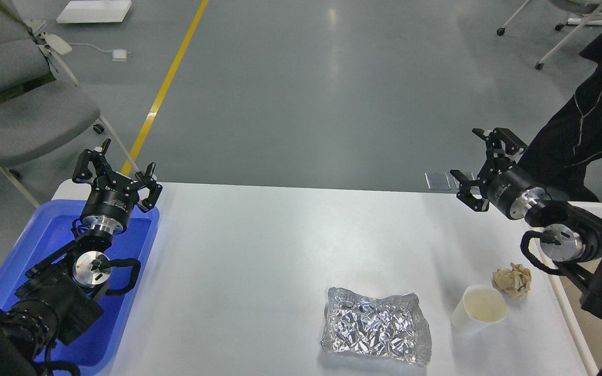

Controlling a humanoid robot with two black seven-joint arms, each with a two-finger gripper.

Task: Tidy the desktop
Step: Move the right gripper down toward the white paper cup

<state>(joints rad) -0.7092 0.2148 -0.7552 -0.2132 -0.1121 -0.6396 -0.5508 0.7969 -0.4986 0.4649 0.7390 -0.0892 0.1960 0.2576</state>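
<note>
Starting at the left edge, a grey upholstered chair (24, 112) stands on the grey floor beside a yellow floor line (168, 86) that runs away toward the top of the view, and just below it a shallow blue plastic tray (141, 248) sits at the left end of the table, its inside partly hidden by the black left arm that rises over it. At that arm's far end the left gripper (118, 172) hangs above the tray's far rim with its two fingers spread wide apart and nothing between them. Moving right, the large glossy white rectangular desktop (259, 250) with rounded corners fills the middle and lower part of the view, stretching from the tray across to the bin on the right, and its central stretch is bare and reflective. Toward the near right of it lies a crumpled sheet of silver aluminium foil (375, 326), flat and wrinkled, and just right of that stands an upright white paper cup (478, 309), apart from the foil. Near the cup, slightly farther back, rests a crumpled beige paper ball (512, 280), close to the desktop's right edge. Above these, the right gripper (476, 164) floats over the far right corner, fingers splayed open and holding nothing, and the beige-white plastic bin (601, 209) shows behind the right arm
</note>
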